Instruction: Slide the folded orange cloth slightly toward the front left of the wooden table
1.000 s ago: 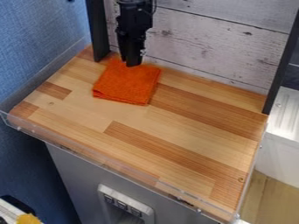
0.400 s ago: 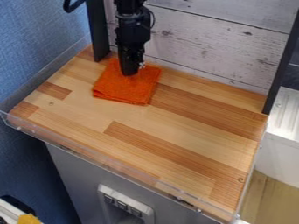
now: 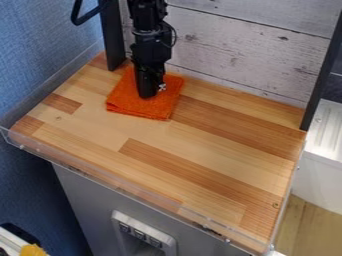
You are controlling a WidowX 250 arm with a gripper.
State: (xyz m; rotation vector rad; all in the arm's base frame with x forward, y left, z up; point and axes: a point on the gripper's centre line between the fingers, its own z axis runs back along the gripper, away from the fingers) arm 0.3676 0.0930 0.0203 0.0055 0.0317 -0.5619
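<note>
The gripper [image 3: 147,95] hangs over the folded orange cloth [image 3: 144,102] near the wooden counter's [image 3: 194,135] back (whether it is open or closed, I cannot tell); pressing down off-centre could bunch the layers or catch only the top one

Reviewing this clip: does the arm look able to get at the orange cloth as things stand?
Probably yes. The arm's gripper hangs right over the folded orange cloth on the wooden surface, and nothing appears to lie on the cloth or block the way. Whether they touch, I cannot tell.
</note>
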